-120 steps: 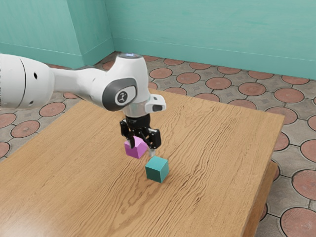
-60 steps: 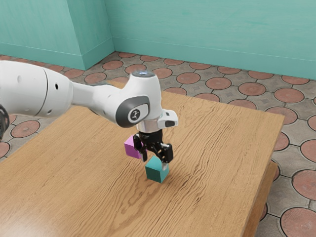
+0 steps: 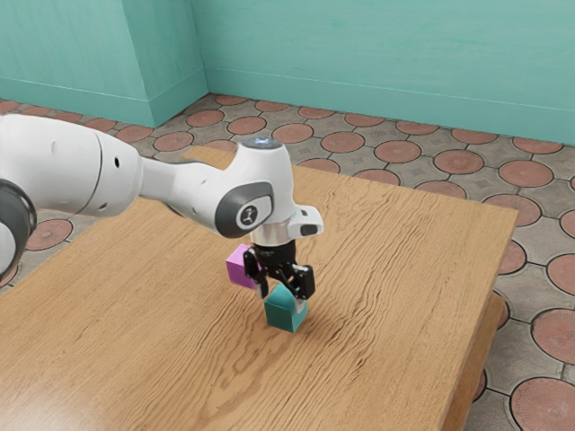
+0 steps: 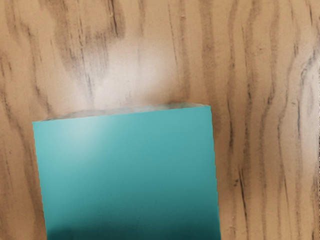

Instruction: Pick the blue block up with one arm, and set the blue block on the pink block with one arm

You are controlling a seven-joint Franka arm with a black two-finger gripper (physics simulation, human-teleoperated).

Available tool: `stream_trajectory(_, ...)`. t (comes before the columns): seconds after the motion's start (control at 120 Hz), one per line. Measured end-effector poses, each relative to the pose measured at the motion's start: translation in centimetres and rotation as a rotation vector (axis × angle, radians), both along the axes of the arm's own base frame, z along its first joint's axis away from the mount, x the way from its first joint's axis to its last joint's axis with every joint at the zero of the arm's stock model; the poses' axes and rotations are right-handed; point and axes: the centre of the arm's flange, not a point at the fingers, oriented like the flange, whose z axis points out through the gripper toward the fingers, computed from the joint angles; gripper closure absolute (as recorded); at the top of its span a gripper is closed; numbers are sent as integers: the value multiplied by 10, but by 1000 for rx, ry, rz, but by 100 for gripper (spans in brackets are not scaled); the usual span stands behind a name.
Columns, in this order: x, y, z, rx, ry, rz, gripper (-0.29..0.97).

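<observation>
Wood-grain table (image 3: 404, 242) lay under me. Over the last second my gripper (image 3: 285, 289) had swung off the pink block (image 3: 239, 267) and dropped over the blue block (image 3: 287, 314). Blue sat on the wood directly beneath my hand, its top between my spread, unclenched fingers (image 3: 305, 284). Pink stood just behind them. By my reckoning the approach was done, and closing and lifting remained.

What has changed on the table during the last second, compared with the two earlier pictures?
The gripper moved from near the pink block toward the exterior view's right and downward, and is now low over the top of the blue block. Both blocks stayed in their places on the table; the blue one is not lifted.
</observation>
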Motion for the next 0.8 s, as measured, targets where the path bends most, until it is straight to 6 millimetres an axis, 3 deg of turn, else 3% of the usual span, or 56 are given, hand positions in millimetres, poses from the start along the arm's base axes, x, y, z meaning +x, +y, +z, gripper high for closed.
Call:
stream_trajectory(0.517,19,3,-33,-4,19,12,7)
stream_trajectory(0.8,22,5,-37,1,16,16,23)
